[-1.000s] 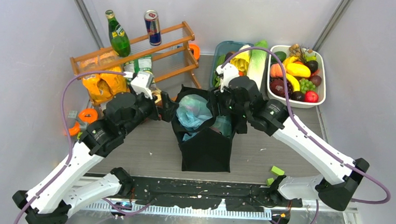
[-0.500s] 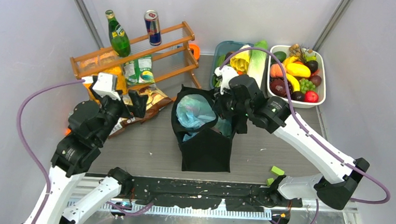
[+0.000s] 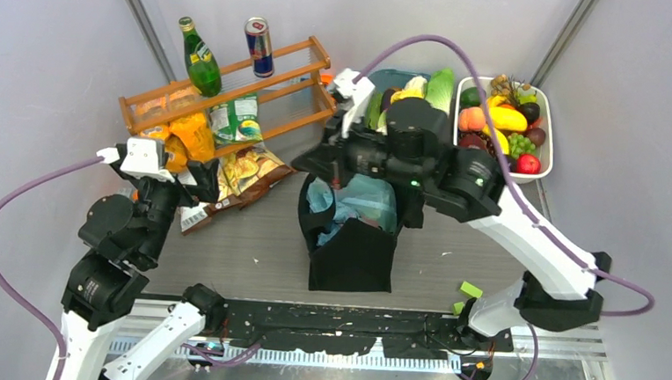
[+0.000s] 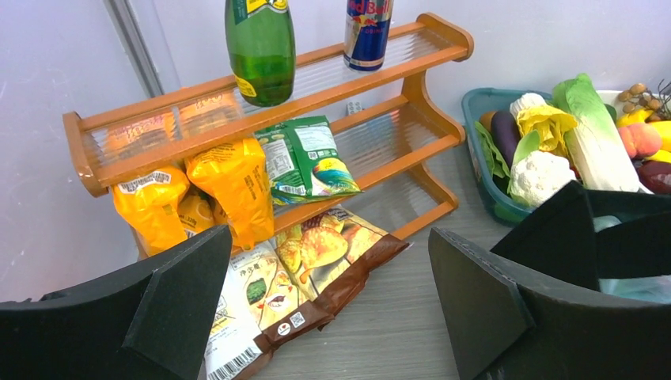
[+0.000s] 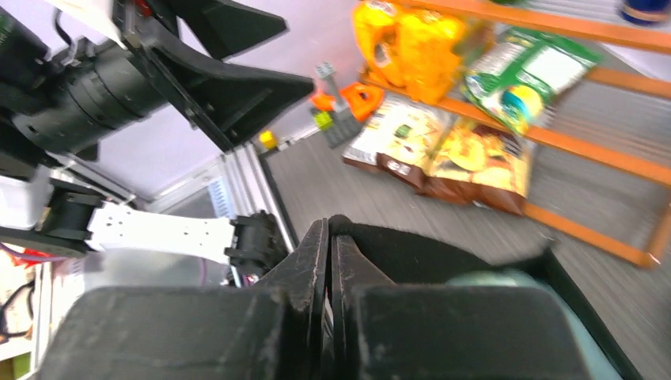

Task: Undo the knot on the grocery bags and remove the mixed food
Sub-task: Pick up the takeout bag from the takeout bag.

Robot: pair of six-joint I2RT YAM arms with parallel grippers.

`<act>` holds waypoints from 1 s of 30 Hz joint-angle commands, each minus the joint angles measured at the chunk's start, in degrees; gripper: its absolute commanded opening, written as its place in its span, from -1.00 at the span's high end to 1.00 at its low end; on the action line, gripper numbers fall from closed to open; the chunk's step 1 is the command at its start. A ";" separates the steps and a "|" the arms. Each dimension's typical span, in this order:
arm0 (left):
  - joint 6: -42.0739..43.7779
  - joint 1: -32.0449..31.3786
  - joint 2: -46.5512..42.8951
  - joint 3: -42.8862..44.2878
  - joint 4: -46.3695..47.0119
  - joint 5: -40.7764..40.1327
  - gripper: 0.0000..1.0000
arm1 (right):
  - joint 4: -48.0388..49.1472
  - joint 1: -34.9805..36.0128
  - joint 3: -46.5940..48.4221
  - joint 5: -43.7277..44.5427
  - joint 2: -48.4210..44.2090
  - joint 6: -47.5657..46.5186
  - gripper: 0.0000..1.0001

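- Black tote (image 3: pixel 350 257): its rim sits at the tip of the right pincer (image 5: pixel 328 229), fingers pressed together (fabric nipped? unclear), likely to spread it.
- Left pincer (image 4: pixel 328 245) gapes empty, above snack packets (image 4: pixel 261 289).

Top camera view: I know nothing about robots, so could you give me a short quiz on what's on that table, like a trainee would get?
1. Which things stand on top of the wooden rack? A) a green bottle and a drink can; B) bananas; C) a cauliflower.
2. True or false: the left tool is shut.
3. Fill in: the plastic bag inside the black tote is light-____.
Key: 1 A. 2 False, it is wide open. 3 blue.
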 commanded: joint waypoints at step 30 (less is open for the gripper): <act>-14.35 0.33 3.47 -1.61 2.28 22.78 -0.99 | 1.37 -0.21 -8.38 15.21 -2.46 -5.12 -0.99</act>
